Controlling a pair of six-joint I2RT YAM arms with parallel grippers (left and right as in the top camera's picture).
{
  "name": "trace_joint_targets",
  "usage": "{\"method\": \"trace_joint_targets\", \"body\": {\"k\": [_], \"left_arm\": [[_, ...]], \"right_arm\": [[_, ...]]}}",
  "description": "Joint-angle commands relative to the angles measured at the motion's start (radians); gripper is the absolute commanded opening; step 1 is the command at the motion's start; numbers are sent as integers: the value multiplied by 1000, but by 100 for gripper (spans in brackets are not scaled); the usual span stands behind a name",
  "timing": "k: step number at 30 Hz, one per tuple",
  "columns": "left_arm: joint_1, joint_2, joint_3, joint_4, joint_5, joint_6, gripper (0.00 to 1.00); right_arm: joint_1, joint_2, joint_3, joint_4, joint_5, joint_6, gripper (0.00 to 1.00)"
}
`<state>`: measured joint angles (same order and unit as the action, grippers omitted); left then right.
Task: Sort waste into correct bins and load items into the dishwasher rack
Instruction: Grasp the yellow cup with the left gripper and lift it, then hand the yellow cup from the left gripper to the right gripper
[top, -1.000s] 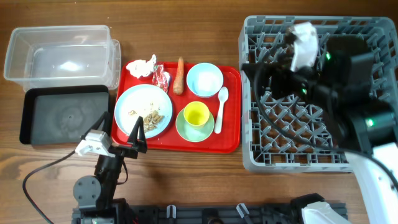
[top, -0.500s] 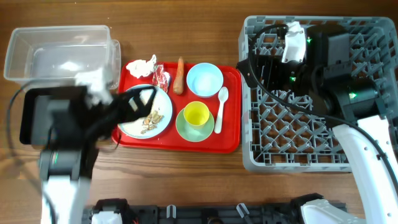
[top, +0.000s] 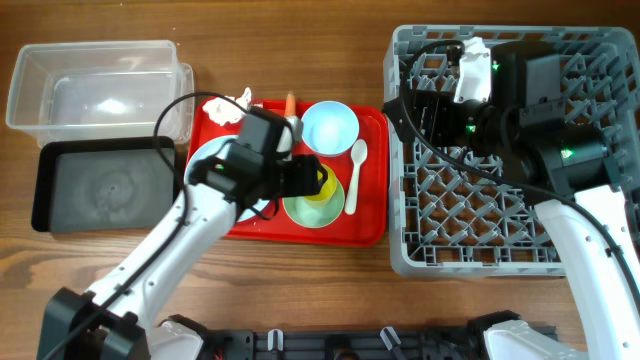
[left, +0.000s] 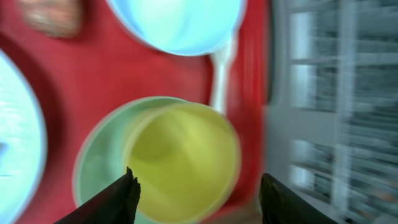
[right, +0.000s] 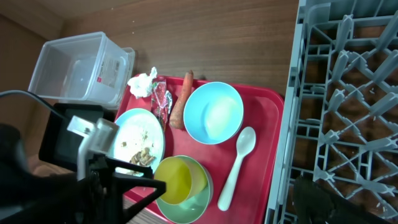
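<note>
Wooden table (top: 300, 270), red tray (top: 372, 228) on it: yellow cup (left: 180, 162) is being carried in pale green dish (left: 96, 171), with left gripper (left: 199, 183) being held spread wide above, nothing grasped. Beyond, white spoon (left: 221, 68), pale blue bowl (left: 180, 25) and carrot (right: 181, 99) are being borne by the same tray. Right gripper (top: 420, 115) is being held over dishwasher rack (top: 480, 230); whether its jaws are parted cannot be told.

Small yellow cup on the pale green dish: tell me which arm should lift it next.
Left. The left arm has its jaws open, straddling the small yellow cup from just above. The right arm hangs over the large grey plastic rack, off the red tray.
</note>
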<state>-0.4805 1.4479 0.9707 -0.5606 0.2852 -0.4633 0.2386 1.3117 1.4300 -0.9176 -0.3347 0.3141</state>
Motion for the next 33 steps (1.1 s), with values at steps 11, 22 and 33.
{"method": "trace_joint_targets", "body": {"k": [11, 22, 33], "left_arm": [[-76, 131, 40, 26, -261, -20, 4], [335, -155, 251, -186, 405, -15, 4], [594, -128, 251, -86, 1291, -43, 4]], "right_arm": [[-3, 9, 19, 0, 13, 11, 100], [-2, 9, 19, 61, -217, -104, 100], [66, 79, 19, 483, -871, -235, 92]]}}
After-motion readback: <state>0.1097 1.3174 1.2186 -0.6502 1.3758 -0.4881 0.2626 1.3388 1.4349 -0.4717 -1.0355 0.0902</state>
